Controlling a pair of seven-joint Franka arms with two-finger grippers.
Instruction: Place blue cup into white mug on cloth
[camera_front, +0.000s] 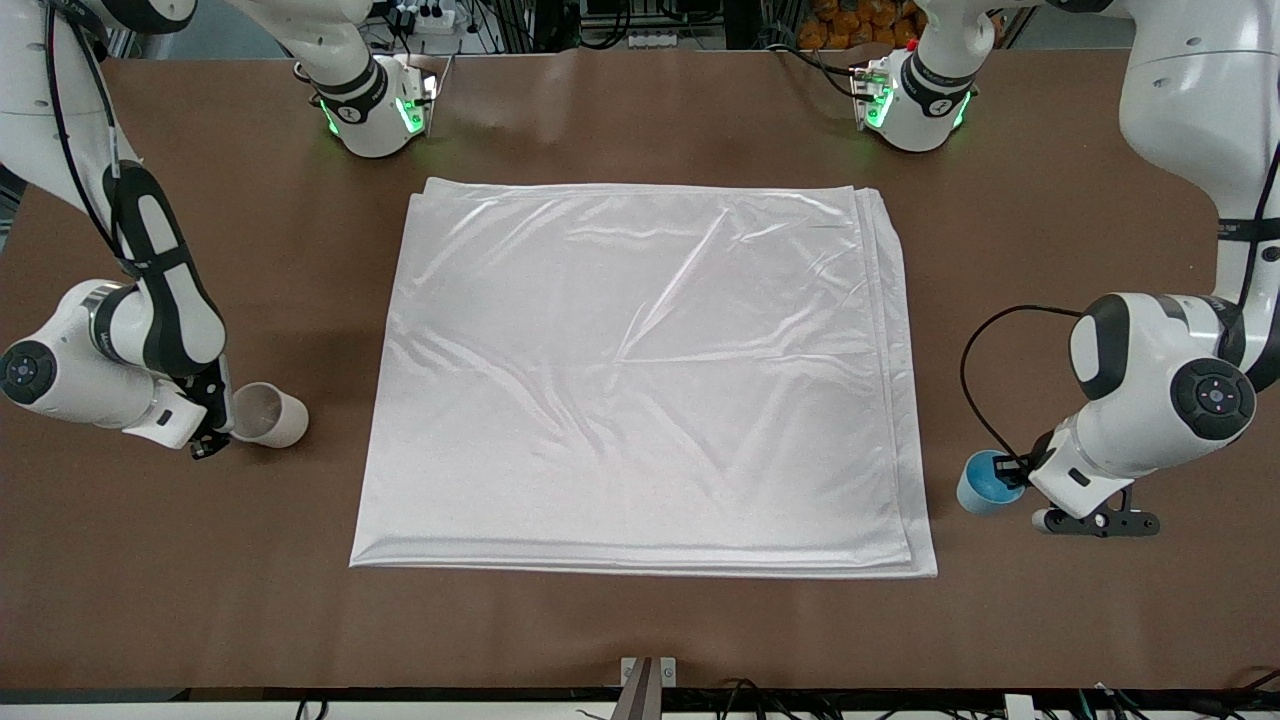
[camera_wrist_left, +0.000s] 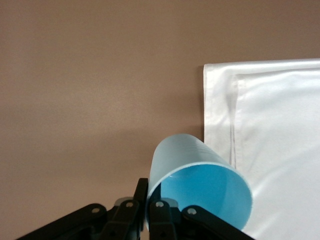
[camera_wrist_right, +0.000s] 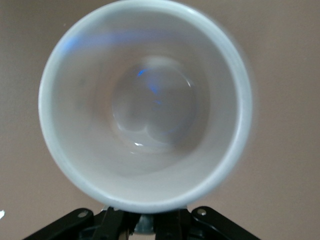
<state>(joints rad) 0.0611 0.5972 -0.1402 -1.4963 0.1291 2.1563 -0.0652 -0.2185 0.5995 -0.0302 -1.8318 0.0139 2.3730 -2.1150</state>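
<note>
1. The blue cup (camera_front: 983, 483) is light blue inside and out.
2. The white mug (camera_front: 270, 414) is off-white, with a pale, glossy interior.
3. The cloth (camera_front: 640, 370) is plain shiny white, unpatterned.
4. The table (camera_front: 640, 630) is plain brown.
5. The left gripper (camera_front: 1012, 474) and right gripper (camera_front: 222, 412) fingers are black, on white arms with black joints.

Glossy, satin-like creased cloth (camera_front: 640, 380); matt brown table (camera_front: 640, 630); smooth matt blue cup (camera_wrist_left: 200, 185); glazed, shiny white mug (camera_wrist_right: 145, 105).

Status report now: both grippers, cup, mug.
Left gripper shut on blue cup, beside cloth. Right gripper shut on white mug, off the cloth. Cloth between them.
</note>
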